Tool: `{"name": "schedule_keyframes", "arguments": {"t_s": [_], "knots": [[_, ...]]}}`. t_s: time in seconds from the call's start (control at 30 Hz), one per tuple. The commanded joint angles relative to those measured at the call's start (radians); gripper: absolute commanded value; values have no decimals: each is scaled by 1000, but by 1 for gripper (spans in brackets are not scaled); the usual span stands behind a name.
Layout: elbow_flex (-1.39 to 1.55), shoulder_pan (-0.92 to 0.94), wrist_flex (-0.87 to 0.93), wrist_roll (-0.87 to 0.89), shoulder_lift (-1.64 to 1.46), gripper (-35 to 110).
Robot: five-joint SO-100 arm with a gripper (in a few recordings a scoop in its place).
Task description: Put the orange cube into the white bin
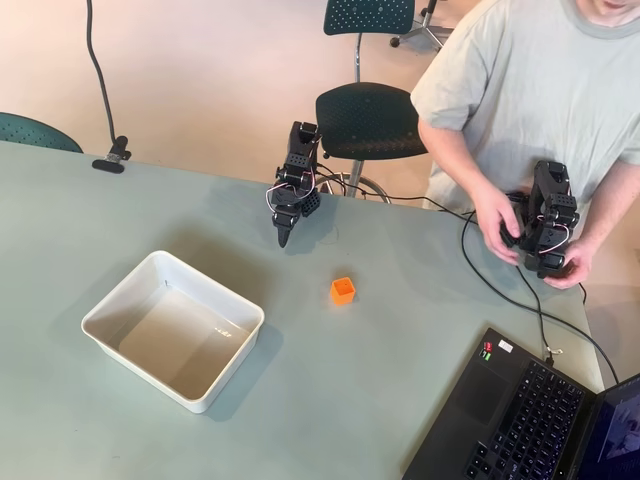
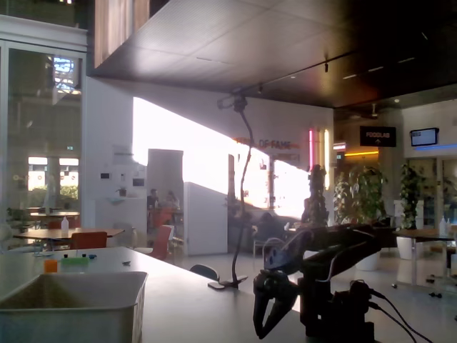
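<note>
Orange cube [image 1: 342,290] apart from white bin [image 1: 172,328], gripper [image 1: 284,238] dim, shut, empty

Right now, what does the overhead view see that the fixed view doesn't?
Overhead view's extras: the tiny orange plastic cube, a black laptop and a person in a grey shirt. Fixed view's extras: leafy potted plants and a red chair. Shared: the shallow white plastic bin and the black gripper.

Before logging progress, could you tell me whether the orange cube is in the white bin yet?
Not yet. The small orange plastic cube sits on the table, apart from the shallow white plastic bin, which looks empty.
</note>
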State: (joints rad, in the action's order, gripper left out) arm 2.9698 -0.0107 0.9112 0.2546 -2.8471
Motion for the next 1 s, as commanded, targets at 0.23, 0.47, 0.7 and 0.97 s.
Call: {"name": "schedule_keyframes", "arguments": {"t_s": [0.23, 0.47, 0.7, 0.97], "knots": [[-5, 3, 3, -5, 5, -3], [-5, 3, 3, -5, 5, -3], [-3, -9, 3, -6, 5, -3], [6, -8, -14, -8, -11, -3]]}}
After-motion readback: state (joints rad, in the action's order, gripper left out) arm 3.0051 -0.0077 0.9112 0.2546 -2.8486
